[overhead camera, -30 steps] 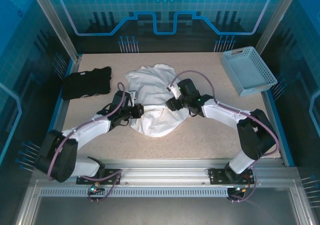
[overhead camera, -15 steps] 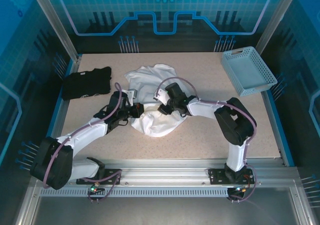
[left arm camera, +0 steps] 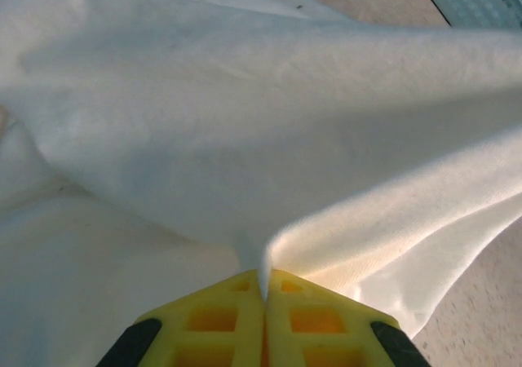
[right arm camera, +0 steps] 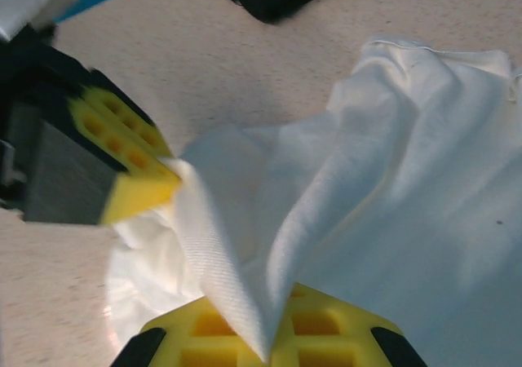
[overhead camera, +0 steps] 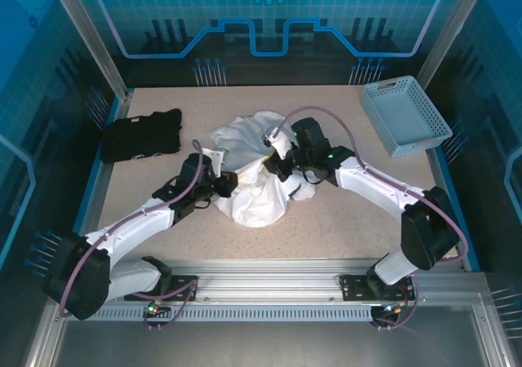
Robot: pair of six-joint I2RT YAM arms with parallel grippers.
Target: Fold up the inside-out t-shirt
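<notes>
Change in the cloth: a second ago the inside-out t-shirt (overhead camera: 249, 200) lies flatter and spreads toward the far side; now it is bunched and pulled up into a ridge between the two arms.
Change at the right: the right gripper (overhead camera: 277, 169) hung with its jaws apart over the shirt's middle a second ago; now they are together on the cloth, and the arm reaches in from further right.
Change at the left: the left gripper (overhead camera: 232, 184) is at almost the same spot by the shirt's left edge as before.
Left gripper: the yellow pads (left arm camera: 232, 306) are pressed together, with a thin fold of white cloth caught between them; the fabric fans up and away from the pinch.
Right gripper: clamped on a hanging fold of the shirt (right arm camera: 391, 179), which runs down between its pads (right arm camera: 318, 322); the left gripper (right arm camera: 163, 183) grips the same cloth just beside it.
Shirt's place: mid-table (overhead camera: 342, 220), its lower heap resting on the surface near the arms, its upper part stretched between the grippers.
Around it: a black garment (overhead camera: 140, 134) lies well apart at the far left, and a pale basket (overhead camera: 405, 114) at the far right.
</notes>
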